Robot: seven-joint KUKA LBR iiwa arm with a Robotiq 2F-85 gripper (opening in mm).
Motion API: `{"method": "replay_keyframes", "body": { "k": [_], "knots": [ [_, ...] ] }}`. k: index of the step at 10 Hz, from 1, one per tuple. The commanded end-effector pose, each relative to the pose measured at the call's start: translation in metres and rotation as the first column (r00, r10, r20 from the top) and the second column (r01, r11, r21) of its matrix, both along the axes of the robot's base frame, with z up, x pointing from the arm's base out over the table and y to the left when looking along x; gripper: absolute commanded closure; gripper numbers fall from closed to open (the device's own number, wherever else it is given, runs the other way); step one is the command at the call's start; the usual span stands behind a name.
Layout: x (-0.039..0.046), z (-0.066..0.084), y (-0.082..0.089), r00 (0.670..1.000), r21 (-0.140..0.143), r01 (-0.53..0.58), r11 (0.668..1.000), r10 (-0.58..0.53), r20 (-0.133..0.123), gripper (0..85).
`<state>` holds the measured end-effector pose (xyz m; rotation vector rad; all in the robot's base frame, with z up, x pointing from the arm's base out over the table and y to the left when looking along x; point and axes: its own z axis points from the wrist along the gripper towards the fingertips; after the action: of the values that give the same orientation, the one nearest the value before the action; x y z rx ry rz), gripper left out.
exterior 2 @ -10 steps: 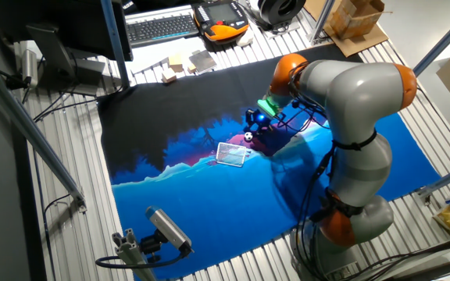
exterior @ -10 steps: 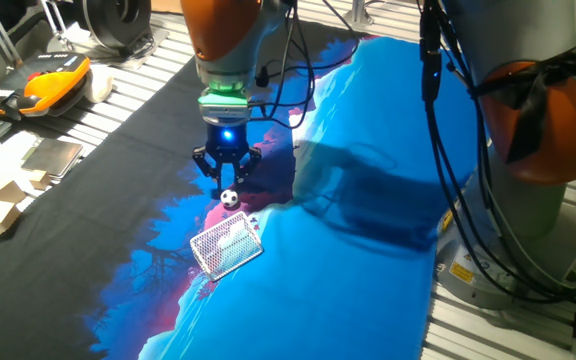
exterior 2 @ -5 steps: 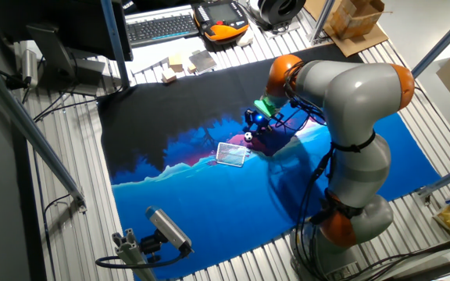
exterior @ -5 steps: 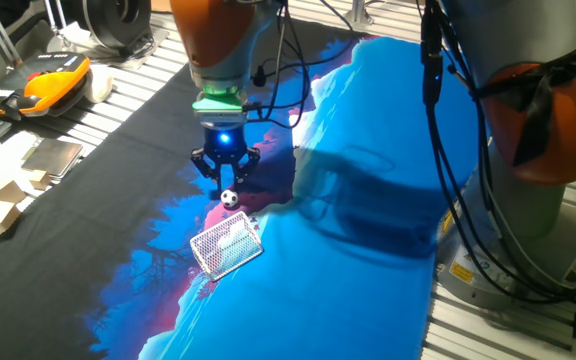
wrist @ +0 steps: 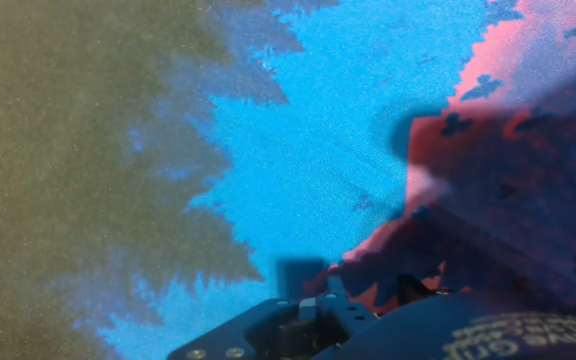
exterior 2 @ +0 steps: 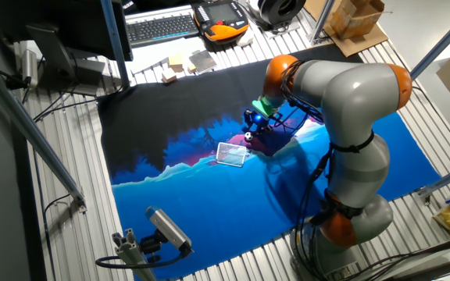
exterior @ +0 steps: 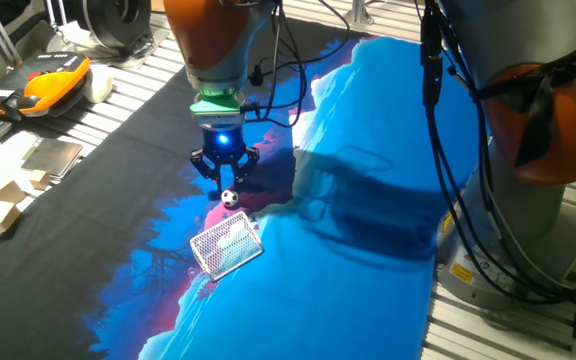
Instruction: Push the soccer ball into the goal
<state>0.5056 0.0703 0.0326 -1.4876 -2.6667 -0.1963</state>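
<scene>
1. My gripper (exterior: 225,178) hangs low over the printed cloth (exterior: 368,150), fingers pointing down — from one fixed view they look splayed apart, holding nothing.
2. The soccer ball (exterior: 229,198) sits on the cloth just below the fingertips, on the side toward the goal; I can't tell whether a finger touches it.
3. The goal (exterior: 226,245) lies a short way beyond the ball, near but apart from it, its white mesh face tilted up.
4. In the other fixed view I see the same line-up: gripper (exterior 2: 255,122), ball (exterior 2: 248,137), then goal (exterior 2: 232,154) toward the cloth's blue part.
5. The hand view gives me only the cloth's blue, pink and dark print with a bit of the gripper body at the bottom edge — neither ball nor goal shows there.
6. Off the cloth, a keyboard (exterior 2: 162,27) and an orange pendant (exterior 2: 223,17) rest on the slatted table (exterior 2: 69,156).
</scene>
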Motion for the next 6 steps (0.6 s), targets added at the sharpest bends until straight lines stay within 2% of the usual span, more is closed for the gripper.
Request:
{"method": "replay_keyframes", "body": {
  "k": [1,6],
  "knots": [
    [0.0,0.0,0.0,1.0,-0.001,-0.001,1.0,0.001,0.0,51.0],
    [0.0017,0.0002,0.0032,1.0,0.007,0.016,1.0,-0.016,-0.001,51.0]
  ]
}}
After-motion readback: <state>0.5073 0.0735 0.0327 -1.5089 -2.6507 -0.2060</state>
